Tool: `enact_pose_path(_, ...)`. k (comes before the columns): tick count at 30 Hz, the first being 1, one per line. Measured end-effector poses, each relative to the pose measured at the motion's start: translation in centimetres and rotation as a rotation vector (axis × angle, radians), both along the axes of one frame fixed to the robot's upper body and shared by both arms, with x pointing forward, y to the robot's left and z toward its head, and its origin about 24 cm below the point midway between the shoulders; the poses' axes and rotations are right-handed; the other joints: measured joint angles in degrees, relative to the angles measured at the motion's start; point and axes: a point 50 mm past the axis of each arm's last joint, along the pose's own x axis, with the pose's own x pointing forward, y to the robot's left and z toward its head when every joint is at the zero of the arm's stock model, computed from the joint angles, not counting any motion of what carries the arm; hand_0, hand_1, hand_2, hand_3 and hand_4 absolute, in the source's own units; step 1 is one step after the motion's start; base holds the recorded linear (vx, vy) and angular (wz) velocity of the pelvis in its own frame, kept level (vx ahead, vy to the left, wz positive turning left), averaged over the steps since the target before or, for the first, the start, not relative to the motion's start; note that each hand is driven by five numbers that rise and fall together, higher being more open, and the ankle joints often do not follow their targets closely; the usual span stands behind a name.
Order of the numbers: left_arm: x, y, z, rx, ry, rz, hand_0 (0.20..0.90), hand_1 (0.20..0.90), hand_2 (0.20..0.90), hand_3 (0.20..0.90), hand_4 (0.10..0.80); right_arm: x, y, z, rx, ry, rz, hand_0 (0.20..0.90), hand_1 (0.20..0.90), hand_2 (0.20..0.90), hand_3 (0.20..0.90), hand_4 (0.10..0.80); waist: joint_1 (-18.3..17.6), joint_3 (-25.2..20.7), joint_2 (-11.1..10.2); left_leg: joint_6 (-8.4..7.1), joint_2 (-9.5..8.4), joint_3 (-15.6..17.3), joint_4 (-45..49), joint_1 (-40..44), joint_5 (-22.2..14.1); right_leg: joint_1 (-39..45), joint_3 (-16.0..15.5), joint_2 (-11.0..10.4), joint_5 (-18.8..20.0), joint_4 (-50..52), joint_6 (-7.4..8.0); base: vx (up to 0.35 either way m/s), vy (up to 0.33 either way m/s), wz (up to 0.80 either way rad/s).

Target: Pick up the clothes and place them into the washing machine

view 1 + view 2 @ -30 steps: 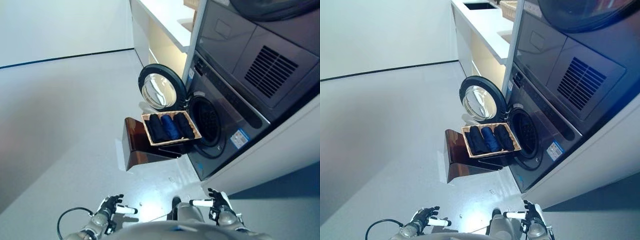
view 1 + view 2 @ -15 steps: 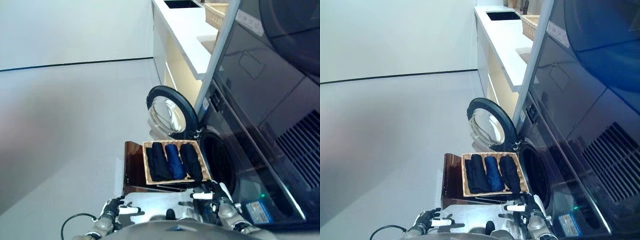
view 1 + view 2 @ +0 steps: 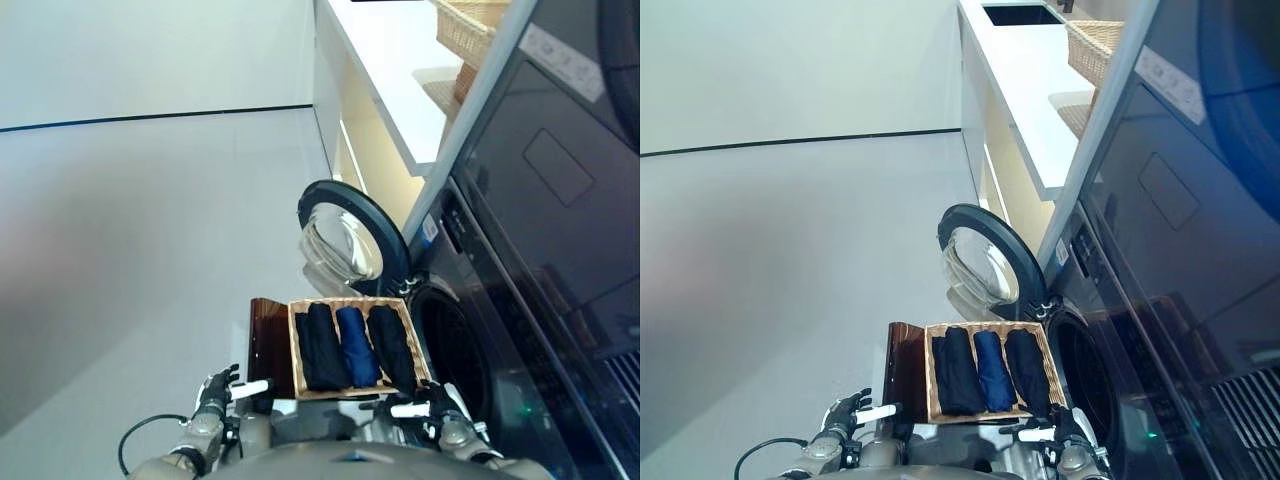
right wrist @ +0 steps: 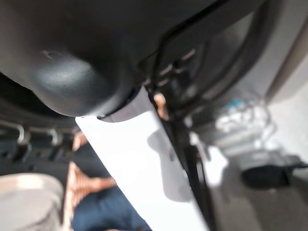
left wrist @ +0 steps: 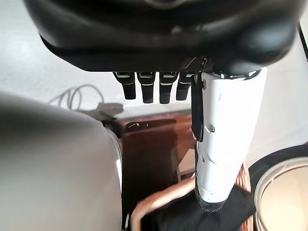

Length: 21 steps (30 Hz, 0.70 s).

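Left hand [image 3: 212, 397] fingers hung straight, relaxed, empty; white-covered thumb extended. Right hand [image 3: 437, 407] held nothing visible; fingers spread open. Both sat just short of wicker basket [image 3: 296, 345]. Three rolled clothes [image 3: 356, 346], two black and one blue, lay side by side in basket, before open washing machine drum [image 3: 455, 350]. Judged soft, light, non-slippery; grab mid-roll. Only left wrist view showed fingers clearly.

Three rolled clothes [image 3: 355, 346] lie in a wicker basket [image 3: 296, 350].
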Motion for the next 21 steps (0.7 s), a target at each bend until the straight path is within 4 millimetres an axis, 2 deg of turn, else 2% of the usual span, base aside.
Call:
enact_pose_path(1,-0.3,0.8,0.0,0.021,0.012,0.001,0.9,0.9,0.9,0.9,0.8,-0.5,0.5,-0.3,0.02,0.015,-0.022,0.9,0.9,0.9,0.9,0.8,0.1,-0.6,-2.2,1.26,-1.96,2.1,-2.6,2.4,0.2,0.1,1.0,-2.5,-1.4,1.4,1.45,0.152,0.196,-0.61)
enact_pose_path(2,-0.5,1.4,0.1,0.035,0.016,0.003,0.9,0.9,0.9,0.9,0.8,-0.5,0.8,-0.3,0.032,0.013,-0.03,0.9,0.9,0.9,0.9,0.8,0.1,-0.9,-3.3,2.42,-3.1,3.4,-4.4,3.9,0.8,-0.1,0.8,-4.1,-2.2,2.6,2.6,0.119,0.193,-0.55)
enact_pose_path(3,-0.1,1.8,0.2,0.046,0.01,0.001,0.9,0.9,0.9,0.9,0.8,-0.4,1.0,-0.4,0.038,0.009,-0.031,0.9,0.9,0.9,0.9,0.8,0.0,-0.7,-3.7,3.56,-4.04,4.4,-5.4,5.2,1.0,-0.2,0.7,-5.3,-2.4,3.8,2.99,0.075,0.16,-0.39)
enact_pose_path(4,-0.2,2.1,0.3,0.055,0.01,0.004,0.9,0.9,0.9,0.9,0.8,-0.3,1.1,-0.4,0.041,0.007,-0.031,0.9,0.9,0.9,0.9,0.8,0.1,-0.7,-3.7,4.05,-4.64,4.8,-5.9,6.2,0.7,-0.7,0.5,-6.0,-2.5,5.6,3.3,0.044,0.124,-0.44)
enact_pose_path(5,-0.2,2.5,0.4,0.064,0.005,0.004,0.9,0.9,0.9,0.9,0.8,0.0,1.3,-0.3,0.045,-0.004,-0.029,0.9,0.9,0.9,0.9,0.8,0.9,-0.7,-3.5,4.84,-4.76,6.2,-6.4,7.1,0.3,-2.3,-0.3,-6.7,-3.4,8.7,4.55,0.025,0.098,-0.42)
enact_pose_path(6,-0.2,2.7,0.4,0.069,0.006,0.005,0.9,0.9,0.9,0.9,0.8,0.2,1.4,-0.3,0.049,-0.01,-0.027,0.9,0.9,0.9,0.9,0.8,1.2,-0.6,-3.4,5.05,-4.83,6.8,-6.6,7.5,0.2,-2.8,-0.7,-6.9,-3.7,9.8,4.84,0.027,0.073,-0.8)
enact_pose_path(7,-0.4,3.5,0.6,0.092,0.009,0.01,0.9,0.9,0.9,0.9,0.8,1.3,2.3,-0.1,0.073,-0.049,-0.014,0.9,0.9,0.9,0.9,0.8,2.2,-0.5,-2.9,6.0,-4.92,8.9,-7.1,8.6,-0.3,-5.2,-5.9,-7.8,-3.7,12.6,5.27,0.019,0.038,-0.78)
enact_pose_path(8,-0.6,3.9,0.6,0.101,0.015,0.012,0.9,0.9,0.9,0.9,0.8,1.9,2.8,0.0,0.087,-0.071,-0.006,0.9,0.9,0.9,0.9,0.8,2.8,-0.5,-2.8,6.09,-5.04,9.5,-7.8,9.2,-0.4,-5.2,-10.7,-8.6,-3.8,12.4,5.14,0.058,0.01,-0.7)
enact_pose_path(9,-0.6,4.2,0.6,0.108,0.015,0.012,0.9,0.9,0.9,0.9,0.8,2.3,3.2,0.1,0.097,-0.083,-0.002,0.9,0.9,0.9,0.9,0.8,2.8,-0.5,-2.6,5.84,-5.25,9.6,-7.8,9.0,-0.6,-5.3,-11.9,-8.5,-3.6,11.2,5.22,0.088,-0.003,-0.07)
enact_pose_path(12,-1.1,4.5,0.6,0.114,0.024,0.022,0.9,0.9,0.9,0.9,0.8,2.3,3.2,0.1,0.102,-0.085,-0.013,0.9,0.9,0.9,0.9,0.8,2.0,-1.2,-1.9,5.61,-5.92,8.2,-8.1,8.9,-0.5,-3.5,-11.0,-8.1,-3.1,7.3,6.01,0.128,-0.008,0.24)
enact_pose_path(14,-2.9,3.8,0.0,0.092,0.068,0.031,0.9,0.9,0.9,0.9,0.8,2.0,2.8,0.0,0.091,-0.071,-0.019,0.9,0.9,0.9,0.9,0.8,2.3,-3.1,-1.1,5.12,-5.8,8.2,-9.2,9.0,-0.2,-1.9,-11.8,-7.7,-1.4,3.5,5.91,0.13,-0.011,0.06)
enact_pose_path(17,-4.9,2.6,-0.7,0.058,0.118,0.028,0.9,0.9,0.9,0.9,0.8,1.9,2.1,0.1,0.075,-0.07,-0.021,0.9,0.9,0.9,0.9,0.8,2.3,-3.7,-1.2,5.39,-5.86,8.0,-9.1,9.0,0.0,0.0,-12.6,-7.4,0.5,0.1,5.79,0.026,-0.019,0.08)
enact_pose_path(21,-5.0,2.9,-0.6,0.055,0.121,0.022,0.9,0.9,0.9,0.9,0.8,2.3,1.3,0.4,0.058,-0.085,-0.033,0.9,0.9,0.9,0.9,0.8,2.2,-4.0,-2.3,4.92,-5.57,6.7,-8.9,6.7,0.3,-1.9,-13.4,-6.8,0.3,0.0,5.34,-0.173,-0.042,0.15)
